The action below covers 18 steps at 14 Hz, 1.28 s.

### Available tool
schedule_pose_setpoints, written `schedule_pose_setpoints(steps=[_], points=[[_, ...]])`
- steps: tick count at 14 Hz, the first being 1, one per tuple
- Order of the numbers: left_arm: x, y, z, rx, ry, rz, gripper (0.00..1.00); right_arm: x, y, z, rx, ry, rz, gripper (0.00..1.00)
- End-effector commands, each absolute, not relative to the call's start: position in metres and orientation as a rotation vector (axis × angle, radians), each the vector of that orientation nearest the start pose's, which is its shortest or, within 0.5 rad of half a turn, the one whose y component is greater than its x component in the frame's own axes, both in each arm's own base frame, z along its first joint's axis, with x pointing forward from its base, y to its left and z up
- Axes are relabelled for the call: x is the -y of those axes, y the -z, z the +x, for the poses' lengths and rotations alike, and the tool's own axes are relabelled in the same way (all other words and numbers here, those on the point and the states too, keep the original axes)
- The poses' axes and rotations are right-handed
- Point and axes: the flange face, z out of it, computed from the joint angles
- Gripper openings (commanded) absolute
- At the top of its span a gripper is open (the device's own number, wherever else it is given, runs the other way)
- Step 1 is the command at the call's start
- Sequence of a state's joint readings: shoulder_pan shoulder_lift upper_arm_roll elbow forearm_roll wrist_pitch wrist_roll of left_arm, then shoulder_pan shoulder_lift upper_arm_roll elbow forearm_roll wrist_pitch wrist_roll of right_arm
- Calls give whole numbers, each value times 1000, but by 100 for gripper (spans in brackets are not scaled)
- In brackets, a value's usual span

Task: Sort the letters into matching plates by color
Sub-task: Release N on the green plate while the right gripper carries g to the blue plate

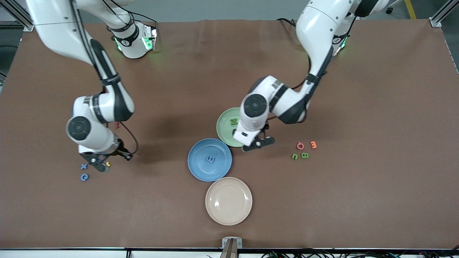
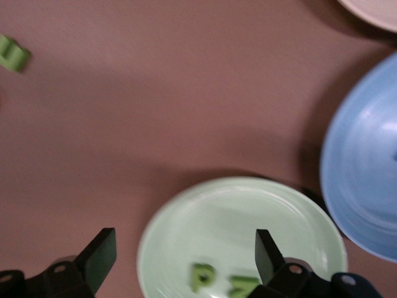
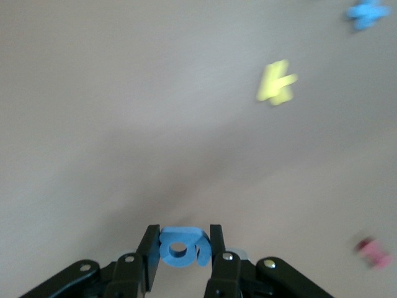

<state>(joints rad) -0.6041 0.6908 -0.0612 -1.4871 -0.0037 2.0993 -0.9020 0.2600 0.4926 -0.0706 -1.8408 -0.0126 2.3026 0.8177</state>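
Table (image 1: 358,215): a wide brown surface; both arm bases stand along its edge farthest from the front camera.
Green plate (image 1: 225,125): pale green, round, near the middle of the table, partly covered by the left arm's wrist.
Letters in the green plate: a green N (image 1: 233,121) shows in the front view; the left wrist view shows a second green letter (image 2: 201,275) lying just beside it.
Blue plate (image 1: 209,159): touching or nearly touching the green plate, nearer the front camera; a blue E (image 1: 210,159) lies at its centre.
Cream plate (image 1: 228,201): nearest the front camera, just beside the blue plate, with nothing in it.
Left pincer (image 1: 259,142): over the edge of the green plate; its fingers (image 2: 99,256) stand wide apart and hold nothing.
Right pincer (image 1: 97,163): low over the table toward the right arm's end; its fingers are closed on a blue letter (image 3: 181,246) with a round hole.
Loose blue letters: a blue X (image 1: 84,166) and a blue C (image 1: 84,177) lie on the table beside the right pincer, the C nearer the front camera.
Yellow letter (image 1: 108,164): on the table just beside the right pincer.
Red letter (image 1: 117,125): on the table beside the right arm's wrist.
Loose green letters: a green U (image 1: 294,156) and a green B (image 1: 304,155) lie side by side toward the left arm's end.
Other letters: a pink-red G (image 1: 299,145) and an orange E (image 1: 313,144) lie just beside the green pair, farther from the front camera.
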Motion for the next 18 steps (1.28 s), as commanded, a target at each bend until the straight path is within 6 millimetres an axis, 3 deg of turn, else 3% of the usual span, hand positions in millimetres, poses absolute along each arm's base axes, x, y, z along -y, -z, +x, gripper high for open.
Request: schedule_pose_setpoints(steps=[1, 5, 10, 13, 15, 18], points=[[378, -258, 575, 277, -120, -3056, 99, -193, -255, 657, -923, -85, -2998, 0], [334, -235, 596, 103, -83, -3089, 99, -271, -256, 673, -835, -99, -2940, 0], [294, -212, 610, -9, -14, -3130, 99, -339, -258, 665, -704, -70, -2936, 0], [279, -199, 616, -44, -18, -3131, 99, -380, -240, 665, -630, -61, -2918, 0], [274, -191, 619, -65, -2, -3137, 98, -394, -232, 666, -629, -49, -2912, 0], [271, -183, 620, -73, 7, -3139, 91, -397, -225, 665, -641, -56, -2913, 0]])
